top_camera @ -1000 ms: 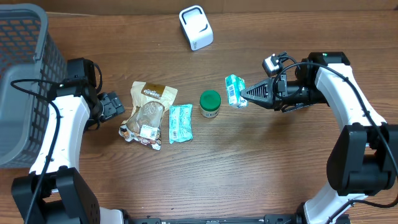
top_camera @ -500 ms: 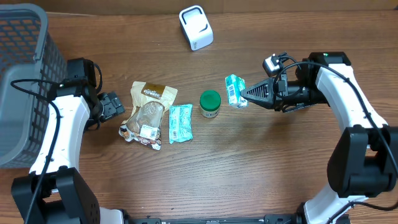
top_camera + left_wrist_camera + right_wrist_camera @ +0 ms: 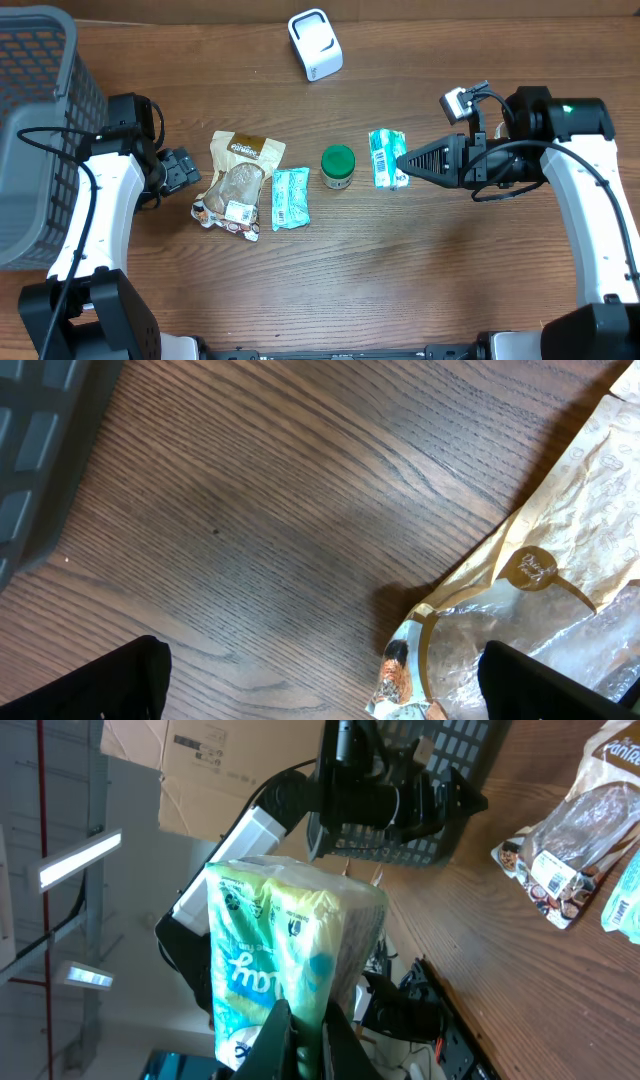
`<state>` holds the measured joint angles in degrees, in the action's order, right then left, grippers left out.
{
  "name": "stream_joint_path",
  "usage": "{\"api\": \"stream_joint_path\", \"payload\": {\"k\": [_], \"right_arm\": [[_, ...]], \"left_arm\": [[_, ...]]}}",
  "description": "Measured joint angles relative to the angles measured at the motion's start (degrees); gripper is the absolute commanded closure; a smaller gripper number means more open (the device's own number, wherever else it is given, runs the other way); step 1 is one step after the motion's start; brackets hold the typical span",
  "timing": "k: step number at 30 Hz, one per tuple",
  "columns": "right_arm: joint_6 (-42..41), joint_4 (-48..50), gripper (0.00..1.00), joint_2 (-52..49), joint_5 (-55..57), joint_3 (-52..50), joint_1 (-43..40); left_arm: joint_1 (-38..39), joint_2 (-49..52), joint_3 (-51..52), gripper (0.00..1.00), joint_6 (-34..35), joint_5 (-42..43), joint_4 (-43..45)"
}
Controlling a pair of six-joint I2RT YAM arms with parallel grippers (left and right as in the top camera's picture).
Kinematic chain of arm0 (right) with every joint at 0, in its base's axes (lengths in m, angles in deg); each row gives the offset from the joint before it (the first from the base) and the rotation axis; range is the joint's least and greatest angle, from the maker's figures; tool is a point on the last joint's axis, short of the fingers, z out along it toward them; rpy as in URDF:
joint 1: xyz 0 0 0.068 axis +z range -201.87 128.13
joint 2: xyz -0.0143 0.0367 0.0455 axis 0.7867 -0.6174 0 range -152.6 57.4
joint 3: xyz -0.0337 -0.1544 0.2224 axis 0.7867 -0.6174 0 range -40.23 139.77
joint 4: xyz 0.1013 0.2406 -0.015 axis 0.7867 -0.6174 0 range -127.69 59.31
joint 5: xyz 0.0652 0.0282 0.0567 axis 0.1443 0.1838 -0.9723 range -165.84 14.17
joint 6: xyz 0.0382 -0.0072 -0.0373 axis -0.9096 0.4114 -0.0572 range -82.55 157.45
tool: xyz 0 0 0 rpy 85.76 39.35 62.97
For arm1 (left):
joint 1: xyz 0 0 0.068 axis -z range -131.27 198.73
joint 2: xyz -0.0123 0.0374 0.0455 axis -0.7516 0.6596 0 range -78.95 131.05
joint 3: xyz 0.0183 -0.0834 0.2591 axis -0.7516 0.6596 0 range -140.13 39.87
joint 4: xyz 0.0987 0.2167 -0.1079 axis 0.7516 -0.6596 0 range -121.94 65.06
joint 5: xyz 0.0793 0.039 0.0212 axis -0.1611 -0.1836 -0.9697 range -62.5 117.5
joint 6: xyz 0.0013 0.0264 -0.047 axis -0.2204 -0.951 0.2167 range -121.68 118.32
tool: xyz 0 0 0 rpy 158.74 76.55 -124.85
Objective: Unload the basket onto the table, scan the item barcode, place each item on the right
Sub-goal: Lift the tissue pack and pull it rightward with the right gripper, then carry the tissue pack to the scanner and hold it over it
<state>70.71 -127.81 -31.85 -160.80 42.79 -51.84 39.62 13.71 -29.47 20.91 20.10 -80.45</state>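
Right of the green-lidded jar (image 3: 338, 166), the right gripper (image 3: 402, 165) is clamped on the green packet (image 3: 386, 158) (barcode facing up), while the left gripper (image 3: 185, 168) gapes wide beside the brown snack bag (image 3: 238, 180).

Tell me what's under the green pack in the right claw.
Bare wooden table shows around the green pack; the spot directly beneath is covered by the pack.

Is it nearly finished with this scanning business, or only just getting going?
Early on. Done: the right gripper is shut on the green pack. In hand: holding it beside the green-lidded jar. Left: presenting its barcode to the white scanner, which stands well apart from it.
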Motion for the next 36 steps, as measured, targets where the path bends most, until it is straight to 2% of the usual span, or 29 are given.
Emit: {"api": "stream_joint_path", "payload": {"k": [13,22,26,29,36], "right_arm": [[-0.5,0.74,0.96,1.14,0.94,0.02,0.0],[-0.63,5.81,0.96,1.14,7.48,0.02,0.0],[-1.18,9.92,0.96,1.14,14.08,0.02,0.0],[-5.09,14.56,0.96,1.16,20.0,0.0,0.02],[-24.35,24.7,0.96,1.18,42.18,-1.51,0.5]], "left_arm": [[0.0,0.0,0.0,0.0,0.0,0.0,0.02],[0.0,0.0,0.0,0.0,0.0,0.0,0.0],[0.0,0.0,0.0,0.01,0.0,0.0,0.02],[0.0,0.0,0.0,0.0,0.0,0.0,0.0],[0.0,0.0,0.0,0.0,0.0,0.0,0.02]]}}
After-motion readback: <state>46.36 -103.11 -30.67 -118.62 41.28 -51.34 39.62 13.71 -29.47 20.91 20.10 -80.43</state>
